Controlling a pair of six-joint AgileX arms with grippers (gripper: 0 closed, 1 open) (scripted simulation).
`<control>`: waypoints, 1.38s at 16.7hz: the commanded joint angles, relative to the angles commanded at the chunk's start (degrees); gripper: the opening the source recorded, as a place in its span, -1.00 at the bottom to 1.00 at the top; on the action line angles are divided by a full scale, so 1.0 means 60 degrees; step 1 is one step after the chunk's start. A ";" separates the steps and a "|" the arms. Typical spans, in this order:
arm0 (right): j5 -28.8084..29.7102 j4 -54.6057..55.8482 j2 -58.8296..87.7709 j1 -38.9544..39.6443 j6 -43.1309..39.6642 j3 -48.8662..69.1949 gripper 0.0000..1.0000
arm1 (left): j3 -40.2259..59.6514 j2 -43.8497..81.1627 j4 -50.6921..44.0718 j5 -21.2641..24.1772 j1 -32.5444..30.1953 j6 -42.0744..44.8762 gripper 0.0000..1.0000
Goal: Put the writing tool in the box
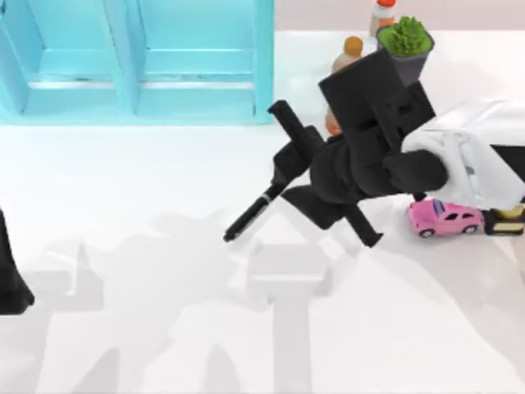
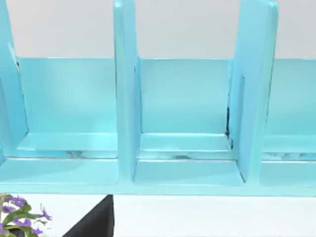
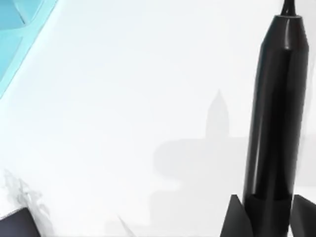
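Note:
The writing tool [image 1: 250,215] is a slim black pen with a thin silver ring, slanting down-left over the middle of the white table. My right gripper [image 1: 280,185] is shut on its upper end and holds it off the surface; its shadow falls on the table below. In the right wrist view the pen [image 3: 276,113] rises from between the two fingertips [image 3: 237,217], tapered tip away from the camera. The box [image 1: 135,61] is cyan with several open compartments and stands at the back left, its dividers [image 2: 126,94] close in the left wrist view. My left arm [image 1: 12,283] is parked at the left edge.
A pink toy car [image 1: 445,217] sits under the right arm. A potted green plant [image 1: 405,39] and two bottles [image 1: 349,53] stand at the back right. A purple-flowered plant [image 2: 17,217] shows near the box's front.

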 joint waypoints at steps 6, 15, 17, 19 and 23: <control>-0.0728 0.0029 -0.1052 -0.1488 -0.0491 -0.0112 -1.00 | 0.0000 0.0000 0.0000 0.0000 0.0000 0.0000 1.00; -0.3124 -0.0577 -0.4111 -0.8645 -0.2979 -0.1047 -1.00 | 0.0000 0.0000 0.0000 0.0000 0.0000 0.0000 1.00; -0.3471 -0.0966 -0.4295 -1.0315 -0.3666 -0.1378 -1.00 | 0.0000 0.0000 0.0000 0.0000 0.0000 0.0000 1.00; -0.3700 -0.1416 -0.4277 -1.1904 -0.4335 -0.1739 -1.00 | 0.0000 0.0000 0.0000 0.0000 0.0000 0.0000 1.00; -0.3911 -0.2322 -0.3840 -1.4304 -0.5414 -0.2377 -1.00 | 0.0000 0.0000 0.0000 0.0000 0.0000 0.0000 1.00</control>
